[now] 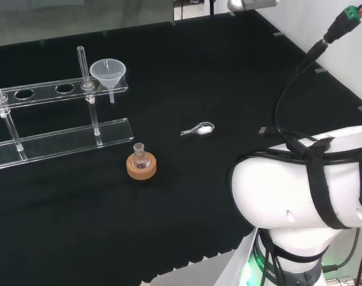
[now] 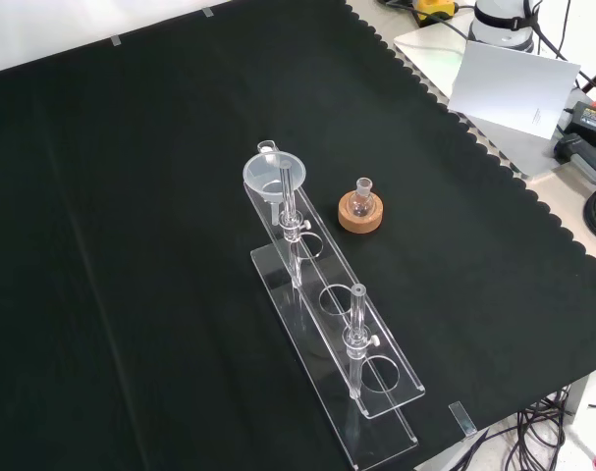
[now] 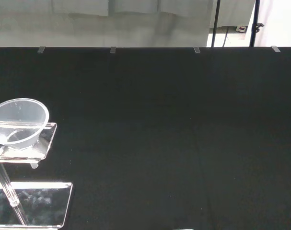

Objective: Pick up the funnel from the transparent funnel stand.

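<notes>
We cannot tell how the hand is set. Our arm's white link [image 1: 300,190] sits at the right of the head view, well apart from the ware. The funnel [image 1: 108,71] hangs by its cone in the end hole of the transparent funnel stand [image 1: 49,92], its stem poking down through the upper shelf, so we judge a straight upward lift would free it. Near the stand's base a small flask [image 1: 139,156] rests on a cork ring [image 1: 141,168], and a spoon [image 1: 198,128] lies farther right
</notes>
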`<act>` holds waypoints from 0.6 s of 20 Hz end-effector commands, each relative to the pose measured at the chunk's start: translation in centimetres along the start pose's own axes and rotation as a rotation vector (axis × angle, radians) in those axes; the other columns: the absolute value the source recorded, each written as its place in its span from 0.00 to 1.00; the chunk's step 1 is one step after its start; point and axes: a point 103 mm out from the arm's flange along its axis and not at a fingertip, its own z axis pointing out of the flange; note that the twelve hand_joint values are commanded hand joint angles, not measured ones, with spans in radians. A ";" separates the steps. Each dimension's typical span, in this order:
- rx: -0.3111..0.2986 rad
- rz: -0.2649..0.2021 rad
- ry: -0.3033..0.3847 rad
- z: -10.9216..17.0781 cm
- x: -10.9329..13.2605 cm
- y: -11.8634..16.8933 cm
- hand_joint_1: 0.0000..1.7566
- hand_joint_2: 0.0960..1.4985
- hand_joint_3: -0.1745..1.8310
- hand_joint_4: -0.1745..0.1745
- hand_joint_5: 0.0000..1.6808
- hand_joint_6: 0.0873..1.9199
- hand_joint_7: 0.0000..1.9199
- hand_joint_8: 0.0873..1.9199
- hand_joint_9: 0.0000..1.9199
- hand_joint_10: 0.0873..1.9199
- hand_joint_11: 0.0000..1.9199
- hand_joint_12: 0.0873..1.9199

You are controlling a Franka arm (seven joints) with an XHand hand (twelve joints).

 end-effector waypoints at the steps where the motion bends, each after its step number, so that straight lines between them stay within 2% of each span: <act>1: -0.005 -0.010 -0.005 0.1 1.4 0.3 0.18 0.39 0.09 0.63 0.03 0.00 0.04 0.00 0.00 0.01 0.00 0.10; 3: 0.009 -0.028 0.001 0.3 3.4 1.0 0.16 0.38 0.08 0.65 0.01 0.00 0.02 0.00 0.00 0.00 0.00 0.15; 6: 0.036 -0.057 -0.003 0.5 7.1 2.1 0.18 0.38 0.08 0.63 0.00 0.00 0.01 0.00 0.00 0.00 0.00 0.17; 9: 0.057 -0.078 0.039 0.5 9.4 3.5 0.20 0.39 0.09 0.60 0.00 0.00 0.01 0.00 0.00 0.00 0.00 0.18; 12: 0.109 -0.095 0.073 0.9 10.8 5.0 0.21 0.39 0.09 0.60 0.00 0.00 0.02 0.00 0.00 0.00 0.00 0.16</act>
